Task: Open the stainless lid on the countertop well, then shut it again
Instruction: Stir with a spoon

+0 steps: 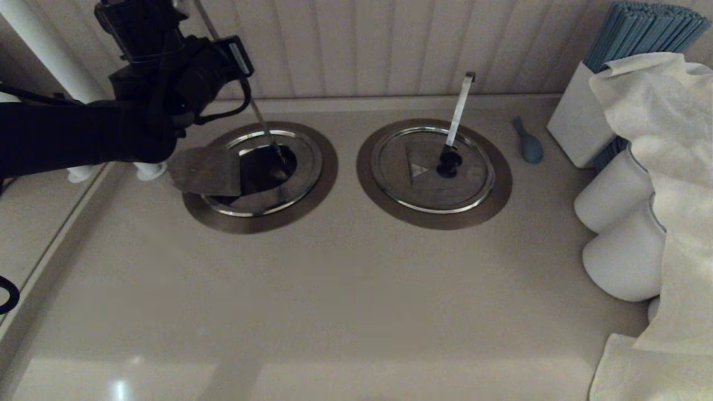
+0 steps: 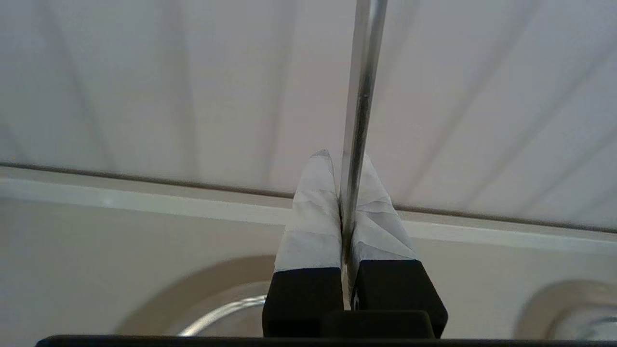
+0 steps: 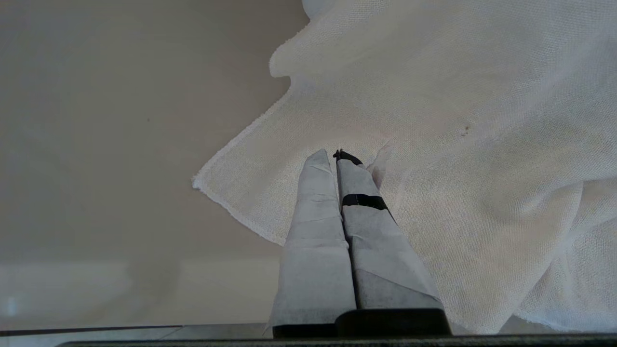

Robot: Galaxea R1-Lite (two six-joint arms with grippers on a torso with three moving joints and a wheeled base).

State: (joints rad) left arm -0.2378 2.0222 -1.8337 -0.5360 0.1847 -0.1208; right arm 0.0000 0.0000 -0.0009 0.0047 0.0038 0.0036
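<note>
Clamped on the slim utensil handle (image 2: 359, 96), the left gripper (image 2: 344, 164) hangs above the back left of the countertop (image 1: 345, 289), its taped fingers (image 2: 311, 212) pressed against the steel rod from both sides. From the head camera the handle (image 1: 262, 120) runs down from the black left arm (image 1: 83, 133) into the dark opening of the countertop well (image 1: 260, 175), which sits left of its twin. The well's shiny rim and wide brown collar show around the hole. The stainless lid (image 1: 207, 170) is lifted: its flat steel flap is tilted up over the well's left edge, so much of the hole lies uncovered. Whether the flap touches the rim cannot be told.

To the right, the twin well (image 1: 434, 174) is covered by its own lid, flat, with a black knob (image 1: 449, 161), a small triangle mark and a broader slanted handle (image 1: 460, 108). A small blue spoon (image 1: 528, 142) lies just beside it, near a white holder of blue straws (image 1: 640, 33). White paper cup stacks (image 1: 618, 245) lie under a white cloth (image 1: 668, 167) at the right edge.

The right gripper (image 3: 337, 156) hovers over that cloth (image 3: 458, 144), fingers pressed together on nothing.
</note>
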